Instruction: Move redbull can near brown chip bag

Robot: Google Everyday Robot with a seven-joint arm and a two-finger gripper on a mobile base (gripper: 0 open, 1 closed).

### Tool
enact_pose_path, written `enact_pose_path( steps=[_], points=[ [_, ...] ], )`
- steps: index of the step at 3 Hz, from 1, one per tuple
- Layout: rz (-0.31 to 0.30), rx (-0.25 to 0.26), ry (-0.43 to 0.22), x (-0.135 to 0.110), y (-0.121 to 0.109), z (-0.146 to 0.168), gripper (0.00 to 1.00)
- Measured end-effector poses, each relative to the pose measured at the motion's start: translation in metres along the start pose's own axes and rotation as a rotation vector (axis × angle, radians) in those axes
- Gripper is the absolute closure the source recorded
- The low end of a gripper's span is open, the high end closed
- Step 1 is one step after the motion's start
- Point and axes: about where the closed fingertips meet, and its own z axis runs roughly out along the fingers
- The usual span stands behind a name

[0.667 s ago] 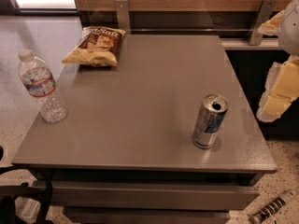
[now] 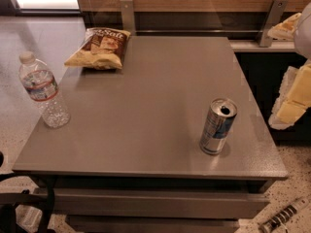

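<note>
**Camera view: contents**

- Item 1: the redbull can (image 2: 218,126), a slim silver metal drink can with blue panels. It stands upright near the front right corner of the flat grey table (image 2: 160,96), exactly where it stood a moment ago.
- Item 2: the brown chip bag (image 2: 99,47), crinkled, dark brown above and tan-yellow below. It lies flat at the far left corner, well apart from the can and unmoved.
- Item 3: a clear plastic water bottle (image 2: 43,91), upright at the left edge.
- Item 4: my gripper (image 2: 272,76), off the table's right side, above and beyond the can. Its pale yellow fingers (image 2: 291,101) are spread apart, hold nothing, and have barely shifted.

**Change:** practically none. I judge the carry has not begun; the grasp comes first.
</note>
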Motion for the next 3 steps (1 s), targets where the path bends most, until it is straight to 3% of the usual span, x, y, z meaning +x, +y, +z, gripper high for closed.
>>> enact_pose_path(
  steps=[2,3],
  points=[
    [-0.012,-0.073,-0.321,0.029,0.021,0.018,0.0],
    [-0.012,-0.097,-0.537,0.025,0.031,0.039,0.0]
  ],
)
